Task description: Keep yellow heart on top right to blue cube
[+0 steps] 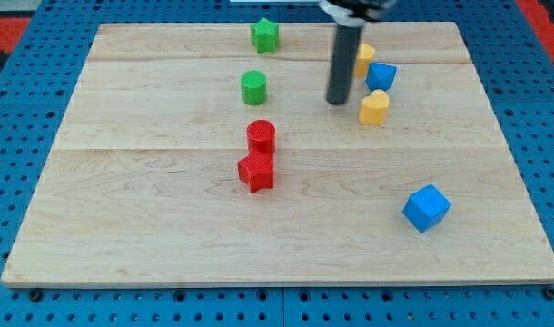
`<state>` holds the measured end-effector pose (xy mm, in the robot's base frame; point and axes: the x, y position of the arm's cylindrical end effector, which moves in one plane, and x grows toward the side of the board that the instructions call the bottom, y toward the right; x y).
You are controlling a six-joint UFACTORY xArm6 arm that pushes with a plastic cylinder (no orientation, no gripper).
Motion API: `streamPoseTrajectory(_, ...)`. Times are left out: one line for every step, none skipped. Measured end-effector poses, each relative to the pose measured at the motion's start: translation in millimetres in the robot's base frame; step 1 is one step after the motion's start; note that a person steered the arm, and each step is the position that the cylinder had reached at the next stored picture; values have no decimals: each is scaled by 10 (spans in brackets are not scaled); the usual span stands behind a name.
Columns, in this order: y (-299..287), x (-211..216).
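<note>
The yellow heart (374, 107) lies at the board's upper right. The blue cube (427, 207) sits at the lower right, well below the heart and a little to its right. My tip (338, 101) rests on the board just left of the yellow heart, with a small gap between them. The dark rod rises from the tip to the view's top. It partly hides a second yellow block (364, 59), whose shape I cannot make out.
Another blue block (381, 75) sits just above the yellow heart, touching the second yellow block. A green star (265, 34) and a green cylinder (253, 87) are at the upper middle. A red cylinder (261, 136) and a red star (256, 172) touch at the centre.
</note>
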<state>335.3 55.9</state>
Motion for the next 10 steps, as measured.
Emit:
streamPoseTrajectory(300, -114)
streamPoseTrajectory(577, 114)
streamPoseTrajectory(572, 646)
streamPoseTrajectory(528, 1030)
streamPoseTrajectory(105, 484)
streamPoseTrajectory(564, 284)
streamPoseTrajectory(789, 550)
streamPoseTrajectory(668, 864)
streamPoseTrajectory(822, 1134)
streamPoseTrajectory(1005, 1319)
